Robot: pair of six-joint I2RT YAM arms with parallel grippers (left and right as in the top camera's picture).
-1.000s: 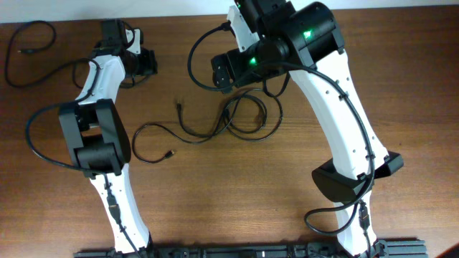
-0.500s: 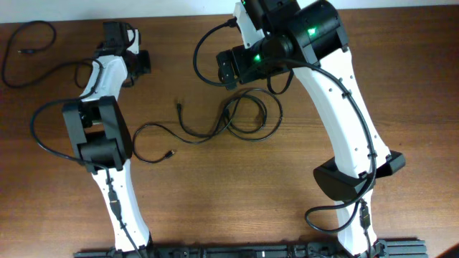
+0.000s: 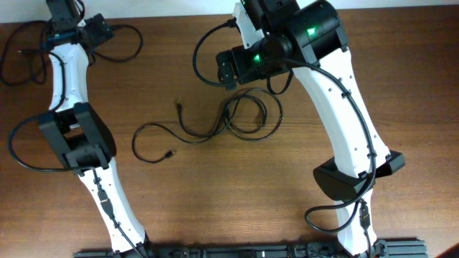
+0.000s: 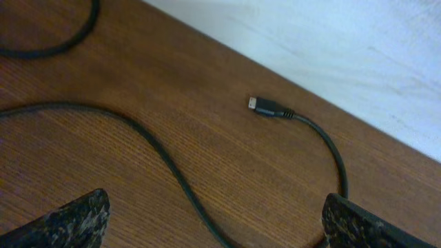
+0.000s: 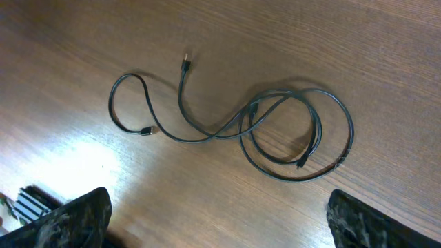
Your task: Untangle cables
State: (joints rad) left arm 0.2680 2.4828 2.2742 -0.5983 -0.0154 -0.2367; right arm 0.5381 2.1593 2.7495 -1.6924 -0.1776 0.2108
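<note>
resembled a robotics lab bench: wood-grain table [image 3: 215, 193], white left arm [image 3: 63, 72] and right arm [image 3: 337, 107] mounted at its edge, plain white wall [image 4: 358, 41] behind.

Overhead, the light is bright and even. The bench [image 3: 237, 186] shows sharp grain, with only faint, soft shadows beside the arms [image 3: 344, 107]. In the right wrist view a pale glare patch washes out the wood at lower left. The left wrist view is dimmer, with a bright, featureless white band [image 4: 344, 48] at upper right. In both wrist views the 2 bottom corners hold dark, blurred pincer fingertips [image 4: 69, 220].
</note>
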